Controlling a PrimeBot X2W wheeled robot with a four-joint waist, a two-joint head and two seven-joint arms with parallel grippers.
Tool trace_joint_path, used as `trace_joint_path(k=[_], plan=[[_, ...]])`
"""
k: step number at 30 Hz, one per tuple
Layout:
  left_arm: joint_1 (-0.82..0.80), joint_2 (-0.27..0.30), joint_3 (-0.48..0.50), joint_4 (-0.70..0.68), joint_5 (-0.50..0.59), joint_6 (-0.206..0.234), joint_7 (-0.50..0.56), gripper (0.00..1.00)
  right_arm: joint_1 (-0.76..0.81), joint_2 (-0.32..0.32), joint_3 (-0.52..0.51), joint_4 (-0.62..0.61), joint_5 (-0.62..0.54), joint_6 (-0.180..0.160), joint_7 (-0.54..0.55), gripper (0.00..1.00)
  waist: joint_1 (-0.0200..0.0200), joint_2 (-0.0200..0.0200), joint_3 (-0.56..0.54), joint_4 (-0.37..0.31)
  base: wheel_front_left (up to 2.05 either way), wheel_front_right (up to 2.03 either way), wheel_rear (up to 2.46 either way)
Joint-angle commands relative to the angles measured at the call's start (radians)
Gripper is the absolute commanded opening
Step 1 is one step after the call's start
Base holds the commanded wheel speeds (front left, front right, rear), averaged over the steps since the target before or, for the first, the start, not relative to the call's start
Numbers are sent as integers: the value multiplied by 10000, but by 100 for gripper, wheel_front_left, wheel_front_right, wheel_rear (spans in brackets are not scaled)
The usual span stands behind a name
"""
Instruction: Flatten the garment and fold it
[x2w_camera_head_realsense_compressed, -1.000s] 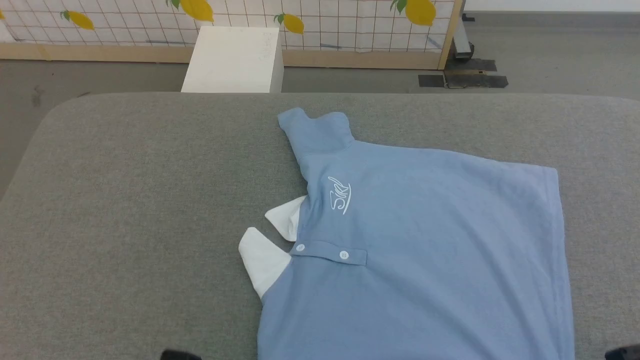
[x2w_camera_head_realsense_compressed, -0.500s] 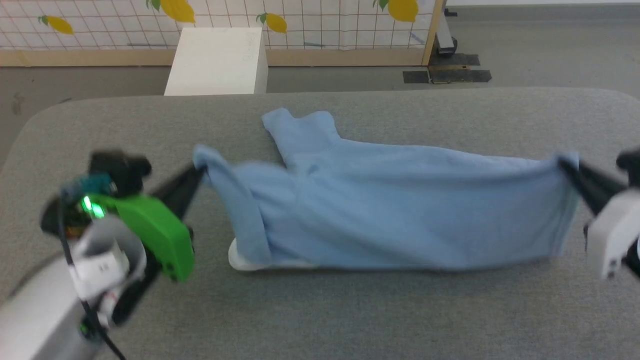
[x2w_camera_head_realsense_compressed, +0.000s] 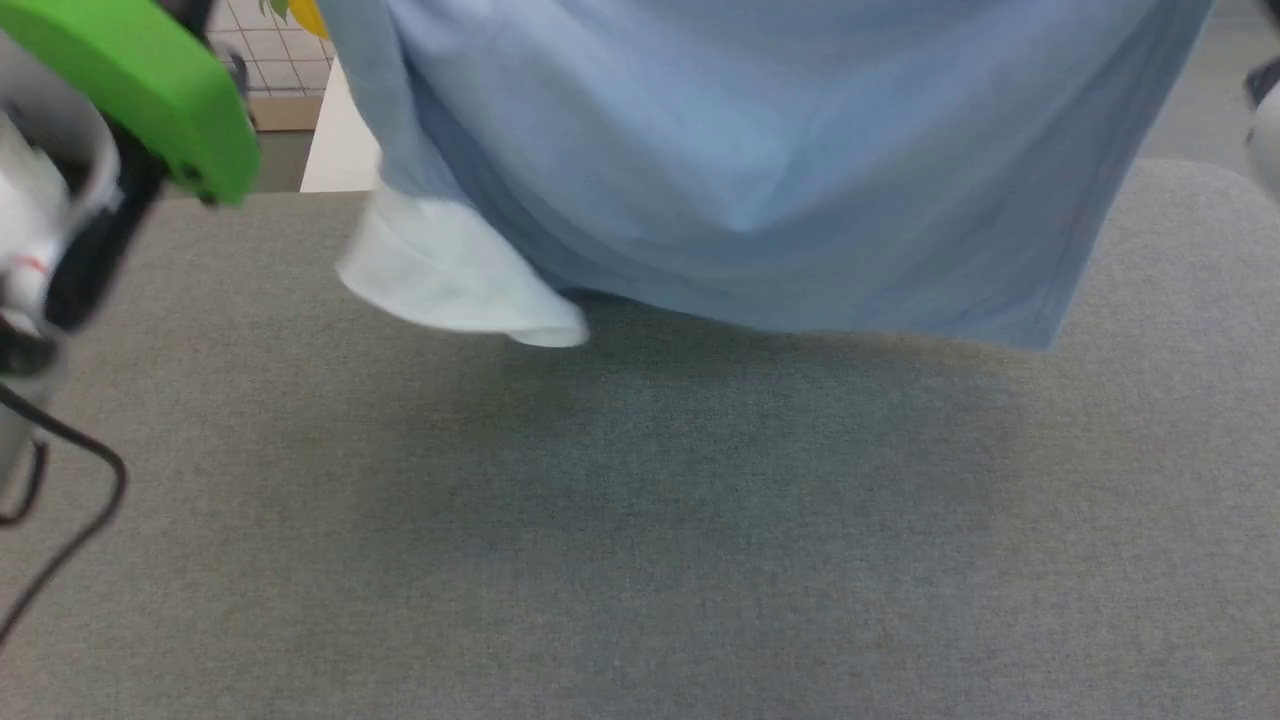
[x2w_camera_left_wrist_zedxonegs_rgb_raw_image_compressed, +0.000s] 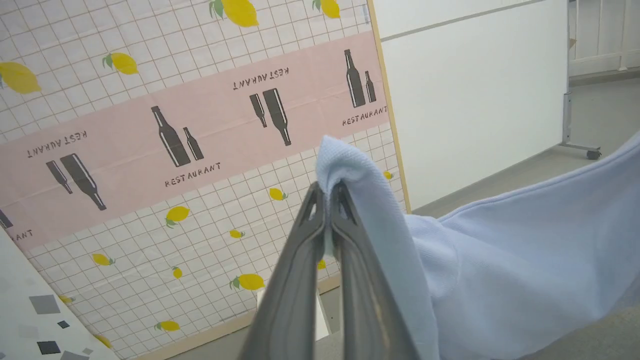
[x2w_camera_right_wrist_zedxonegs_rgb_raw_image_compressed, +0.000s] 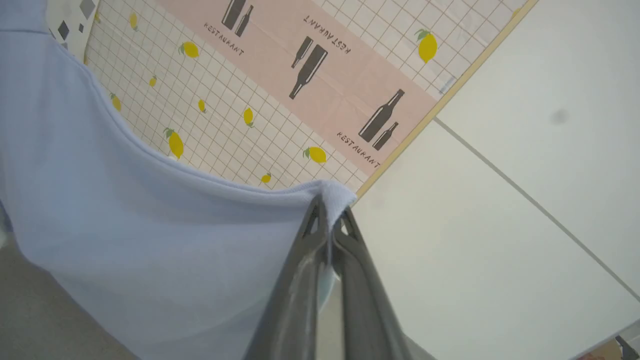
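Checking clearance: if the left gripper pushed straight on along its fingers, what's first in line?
The left gripper is shut on the garment; beyond that, probably the lemon-print screen. Gap looks free, depth unclear.

garment (x2w_camera_head_realsense_compressed: 760, 150): top cut off by head view's upper edge | white collar (x2w_camera_head_realsense_compressed: 450, 280): blurred | right arm (x2w_camera_head_realsense_compressed: 1266, 150): mostly cut off

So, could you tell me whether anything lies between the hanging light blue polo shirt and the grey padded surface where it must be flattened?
Nothing visible does. The light blue polo shirt hangs pinched in the left gripper and right gripper, over the grey padded surface; the stretch beneath it is bare grey cloth.
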Motion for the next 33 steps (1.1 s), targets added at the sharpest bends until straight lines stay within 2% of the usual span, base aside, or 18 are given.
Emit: trace_joint_path(k=[1,9,15,18,26,33], plan=[[-377,-41,95,27,34,-44,90,0,-340,-33,87,68,53,-15,-62,0,0,0,58,-43,0,0,0],[-2497,204,293,338,149,-367,1203,0,-2296,-286,613,497,350,-15,130,0,0,0,493,-196,0,0,0],[-3533,-75,206,1331,166,-632,1464,0,-3224,-128,1151,1388,652,-15,275,0,0,0,1237,-317,0,0,0],[-4312,-256,-95,2101,864,-906,1060,0,-3941,46,1608,2088,581,-15,180,0,0,0,1801,-348,0,0,0],[-7222,-1420,-179,4152,2280,-653,-305,0,-6691,643,2504,4132,-162,-15,-812,0,0,0,3681,-554,0,0,0],[-8885,-2085,-350,5669,3121,-578,-1714,0,-8539,1047,3028,5819,-1059,-15,-2109,0,0,0,4711,-406,0,0,0]])
